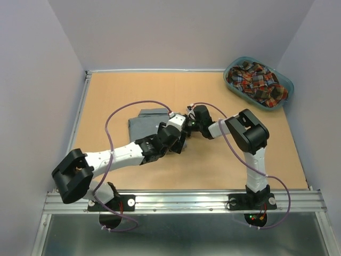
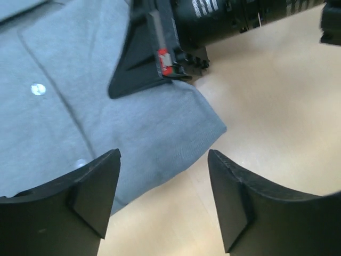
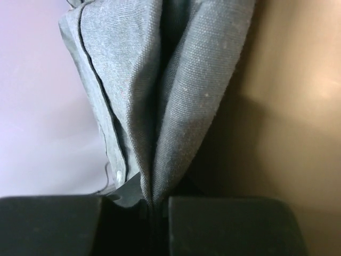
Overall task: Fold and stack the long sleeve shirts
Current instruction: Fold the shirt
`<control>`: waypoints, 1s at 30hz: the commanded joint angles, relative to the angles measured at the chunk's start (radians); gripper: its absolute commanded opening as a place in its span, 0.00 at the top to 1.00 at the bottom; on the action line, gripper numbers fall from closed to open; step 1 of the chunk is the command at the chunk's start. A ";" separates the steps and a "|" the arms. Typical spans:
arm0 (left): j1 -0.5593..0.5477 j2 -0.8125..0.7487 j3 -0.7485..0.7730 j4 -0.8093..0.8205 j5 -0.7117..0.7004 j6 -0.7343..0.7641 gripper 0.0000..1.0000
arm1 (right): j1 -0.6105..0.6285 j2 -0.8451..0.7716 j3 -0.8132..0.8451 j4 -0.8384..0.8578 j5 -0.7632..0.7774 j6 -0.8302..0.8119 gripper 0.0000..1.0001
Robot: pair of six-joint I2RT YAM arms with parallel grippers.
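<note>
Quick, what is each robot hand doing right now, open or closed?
Left hand: open, holding nothing.
Right hand: closed on a fold of the grey shirt.

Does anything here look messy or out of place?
Nothing looks spilled or broken. The plaid shirt lies crumpled in the teal basket at the far right corner. The right claw pinches a bunched fold of the grey shirt mid-table; the left claw hangs open over its edge.
</note>
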 commanded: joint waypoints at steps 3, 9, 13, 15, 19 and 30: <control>0.079 -0.186 0.078 -0.115 -0.016 -0.014 0.11 | -0.063 -0.048 0.027 -0.290 -0.007 -0.298 0.99; 0.392 -0.221 0.234 -0.293 0.064 0.012 0.04 | -0.112 -0.085 0.181 -0.686 0.103 -0.625 0.99; 0.501 -0.246 0.255 -0.284 0.061 0.043 0.01 | -0.124 -0.078 0.339 -0.974 0.272 -0.838 0.99; 0.535 -0.278 0.201 -0.233 0.070 0.049 0.01 | -0.135 -0.077 0.418 -1.042 0.349 -0.933 0.99; 0.617 -0.309 0.112 -0.209 0.075 0.057 0.01 | -0.157 -0.091 0.525 -1.210 0.460 -1.082 1.00; 0.624 -0.376 0.087 -0.215 -0.022 0.046 0.01 | -0.157 -0.059 0.988 -1.567 0.994 -1.350 1.00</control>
